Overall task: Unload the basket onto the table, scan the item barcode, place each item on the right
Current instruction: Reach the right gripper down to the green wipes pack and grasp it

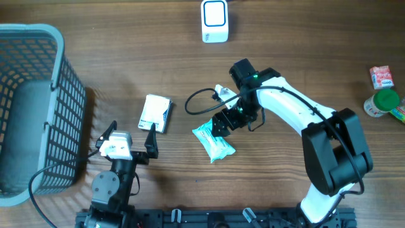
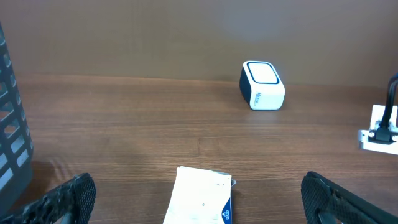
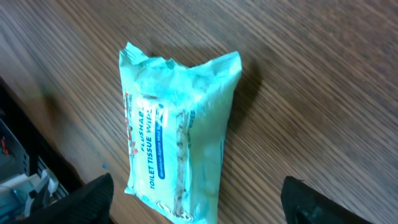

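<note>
A teal pack of toilet tissue wipes (image 1: 213,140) lies flat on the wooden table, label up in the right wrist view (image 3: 177,130). My right gripper (image 1: 223,123) hovers just over it, open, with one finger on each side of the pack's near end (image 3: 199,198) and neither touching it. The white barcode scanner (image 1: 214,21) stands at the far edge, also seen from the left wrist (image 2: 262,85). My left gripper (image 1: 133,126) is open near the front edge, empty, with a white and blue packet (image 2: 202,196) lying just ahead of its fingers.
A grey mesh basket (image 1: 38,107) fills the left side. The white and blue packet (image 1: 155,113) lies left of centre. A white camera with a black cable (image 1: 221,94) sits on the right arm. A red packet (image 1: 381,77) and a green-lidded jar (image 1: 383,102) stand at the right edge.
</note>
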{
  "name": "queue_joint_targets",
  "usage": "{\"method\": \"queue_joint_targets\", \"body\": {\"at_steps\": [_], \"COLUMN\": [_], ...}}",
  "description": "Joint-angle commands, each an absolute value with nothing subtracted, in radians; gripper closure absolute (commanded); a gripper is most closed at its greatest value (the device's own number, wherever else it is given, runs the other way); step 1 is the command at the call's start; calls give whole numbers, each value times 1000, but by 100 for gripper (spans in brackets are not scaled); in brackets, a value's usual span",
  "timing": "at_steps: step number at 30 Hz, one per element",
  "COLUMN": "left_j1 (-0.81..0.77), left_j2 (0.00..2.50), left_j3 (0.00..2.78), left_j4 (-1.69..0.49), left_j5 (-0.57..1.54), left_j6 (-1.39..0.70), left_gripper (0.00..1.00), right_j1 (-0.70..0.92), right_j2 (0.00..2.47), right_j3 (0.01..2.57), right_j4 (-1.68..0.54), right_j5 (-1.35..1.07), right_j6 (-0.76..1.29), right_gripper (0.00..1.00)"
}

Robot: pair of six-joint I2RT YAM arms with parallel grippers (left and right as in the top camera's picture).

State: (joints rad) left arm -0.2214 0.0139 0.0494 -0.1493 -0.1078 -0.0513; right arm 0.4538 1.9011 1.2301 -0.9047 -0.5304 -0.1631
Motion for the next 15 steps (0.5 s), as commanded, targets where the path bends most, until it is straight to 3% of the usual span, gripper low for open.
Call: {"method": "queue_joint_targets", "body": {"at_steps": [1, 9, 11, 15], "left_j1": [-224, -224, -224, -224], "left_j2": [7, 7, 7, 7], "left_j3": [43, 43, 43, 43], "left_j4": [-146, -146, -146, -146], "left_j5": [-113, -113, -113, -113], "left_j6": [-61, -61, -61, -61], "left_gripper": [0, 0, 0, 0], "right_j1": [455, 459, 459, 472], "right_j2": [1908, 1908, 1908, 1908], "right_j3": [1189, 1038, 1036, 1036], "right_j4": [-870, -677, -656, -648], "right_j5": [-688, -716, -738, -765], "right_j6": [-184, -76, -76, -75], "right_gripper": [16, 18, 26, 57]}}
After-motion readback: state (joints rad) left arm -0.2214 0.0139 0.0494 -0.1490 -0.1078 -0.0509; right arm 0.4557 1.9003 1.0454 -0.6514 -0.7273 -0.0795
